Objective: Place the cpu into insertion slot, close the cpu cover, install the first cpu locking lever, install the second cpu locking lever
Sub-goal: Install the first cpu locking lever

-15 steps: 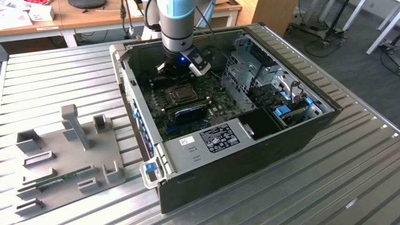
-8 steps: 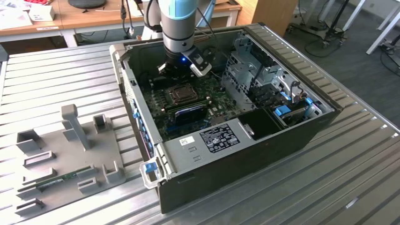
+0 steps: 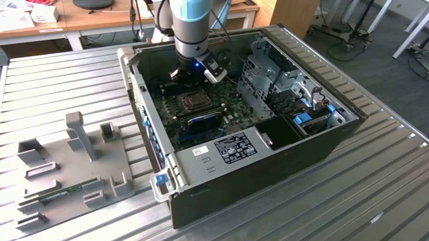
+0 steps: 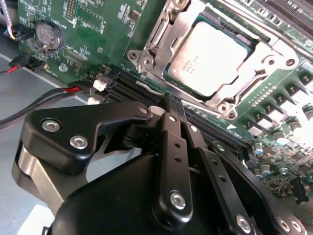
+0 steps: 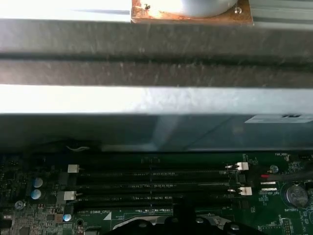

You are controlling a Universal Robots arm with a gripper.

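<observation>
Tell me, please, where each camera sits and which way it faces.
Exterior view: off the arm, high up, looking down into the open computer case; the arm and gripper show.
Second wrist view: at the wrist, looking along the gripper at the cpu.
First wrist view: at the wrist, looking over the memory slots at the case wall.
Shared: both wrist views show the coin battery.

Case wall (image 5: 156, 132) and memory slots (image 5: 151, 183) hem the pincer (image 4: 172, 103).
</observation>
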